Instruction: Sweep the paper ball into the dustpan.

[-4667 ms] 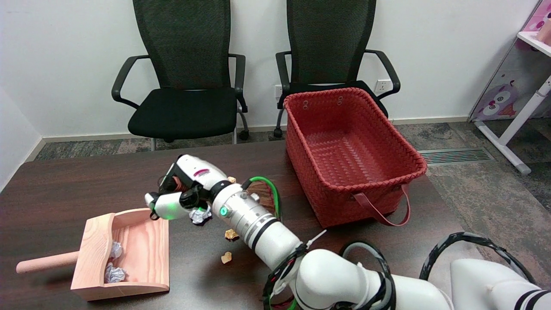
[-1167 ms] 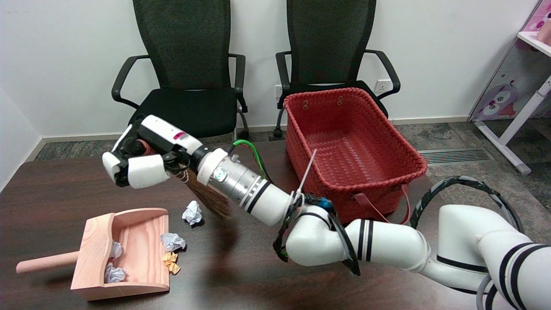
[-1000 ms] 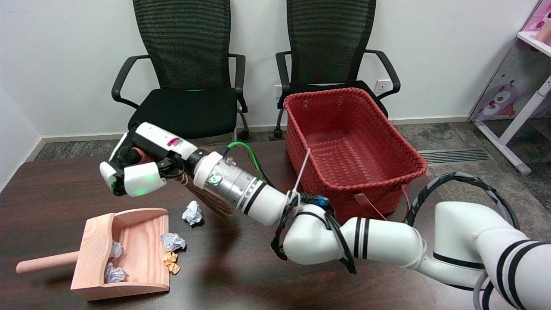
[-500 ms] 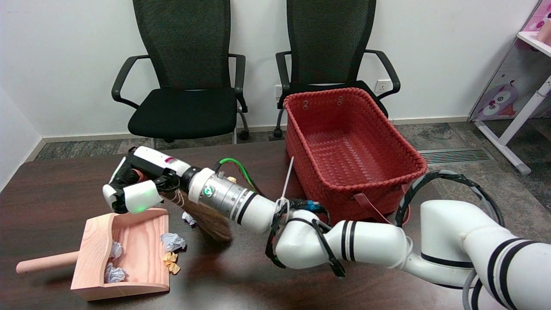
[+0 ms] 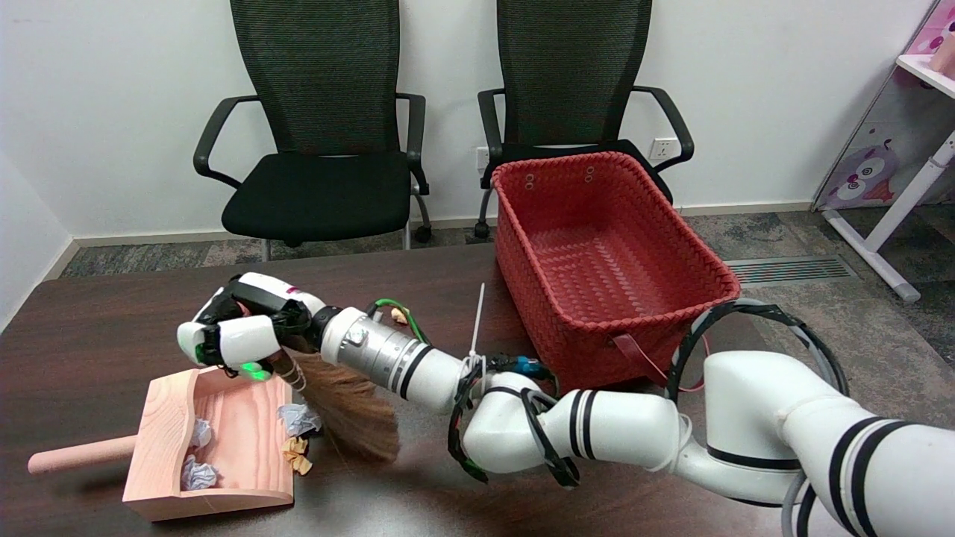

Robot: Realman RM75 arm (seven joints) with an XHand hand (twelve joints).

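Robot's right arm, white w/ black bands, reaches in from lower right and stretches leftward, low and nearly level. Silver wrist section sits approx. mid-picture, w/ green and black cables looped round the forearm and a white zip tie sticking up. Right hand (image 5: 237, 335), black-and-white, sits at the far left end, fingers curled closed round a broom (image 5: 339, 399) handle; green light glows underneath.

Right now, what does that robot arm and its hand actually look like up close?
The right arm is made of glossy white rounded segments ringed with black bands. Near the wrist sits a silver metal cylinder. Black cables loop along the outside, with a green wire and a white zip tie sticking up. The right hand has white shells over black parts, a small pink marking and a green light.
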